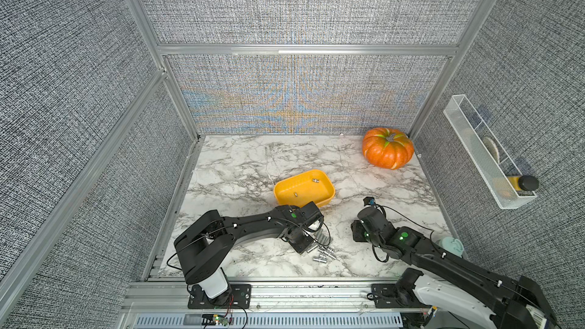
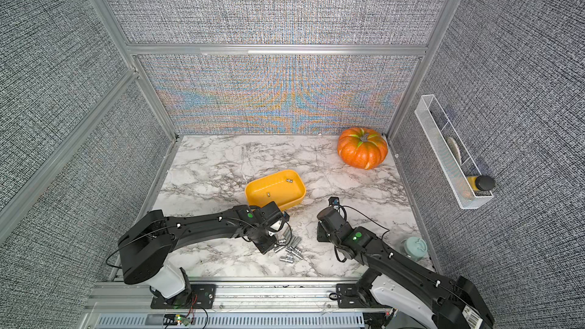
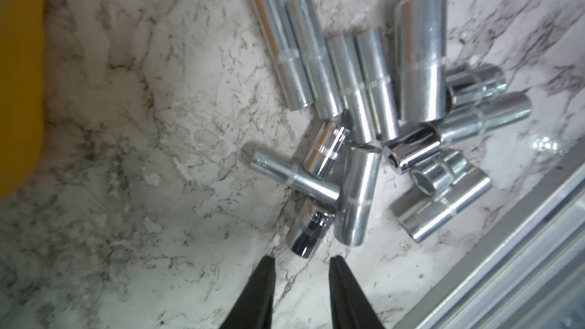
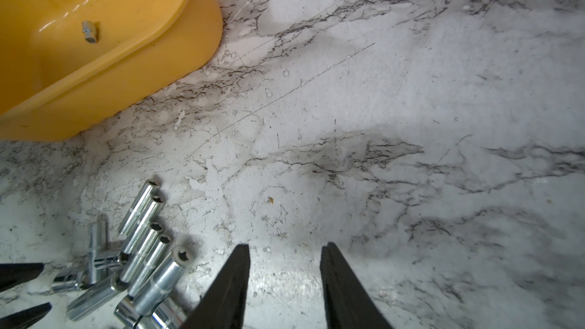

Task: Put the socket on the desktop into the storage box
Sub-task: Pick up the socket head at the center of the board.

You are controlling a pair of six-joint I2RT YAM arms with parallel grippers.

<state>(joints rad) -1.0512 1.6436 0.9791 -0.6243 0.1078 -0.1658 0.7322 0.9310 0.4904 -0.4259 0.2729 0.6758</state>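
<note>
A heap of chrome sockets (image 3: 361, 106) lies on the desk (image 1: 240, 159) towards its front edge, near the box (image 1: 326, 199). Two more sockets (image 1: 315, 180) lie inside the box. The left fingers (image 3: 262, 289) stand partly apart and empty, their tips just short of a short socket (image 3: 308, 232) at the heap's edge. The right fingers (image 4: 231, 286) hang over bare desk beside the heap, parted and gripping nothing. A pumpkin (image 1: 387, 148) sits in the far right corner.
</note>
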